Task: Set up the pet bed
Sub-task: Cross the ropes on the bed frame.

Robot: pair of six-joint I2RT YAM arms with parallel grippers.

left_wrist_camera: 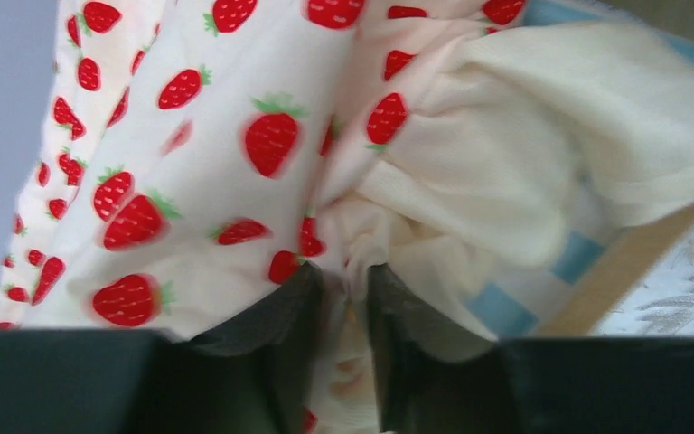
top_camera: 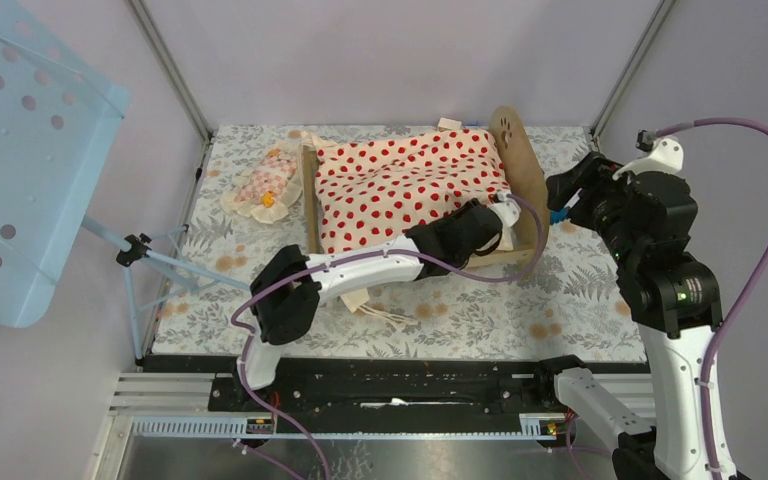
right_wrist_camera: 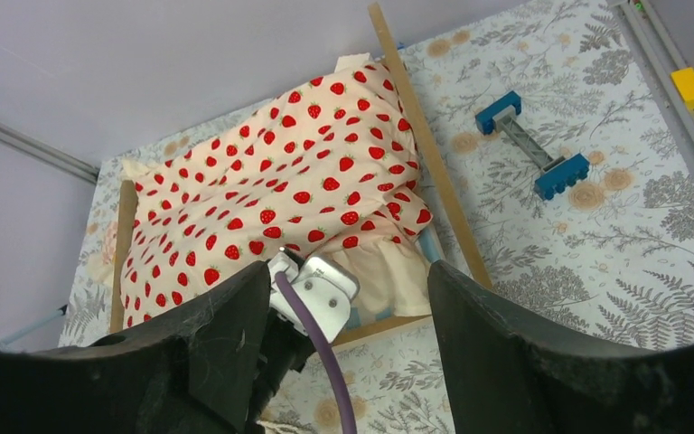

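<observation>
Both arms have white shells and black joint blocks. On the left arm [top_camera: 370, 265], above the black rail [top_camera: 390, 385], a lilac cable [top_camera: 236, 325] runs along the white link. The right arm [top_camera: 685, 375], at the right end of the rail, carries a longer lilac cable [top_camera: 730, 120] and one small green light [top_camera: 682, 297]. The fingers [right_wrist_camera: 506, 353] of the right gripper [right_wrist_camera: 345, 276] are matte black and rough.

No words, labels, brand names or numbers can be read in any view; the one sign-like mark is a paw-print cutout in the headboard of the pet bed [top_camera: 520, 160], beyond the left pincer [left_wrist_camera: 343, 280] on the side away from the arm bases; the blanket [left_wrist_camera: 235, 163] pinched in that pincer carries printed strawberries only, no lettering.
</observation>
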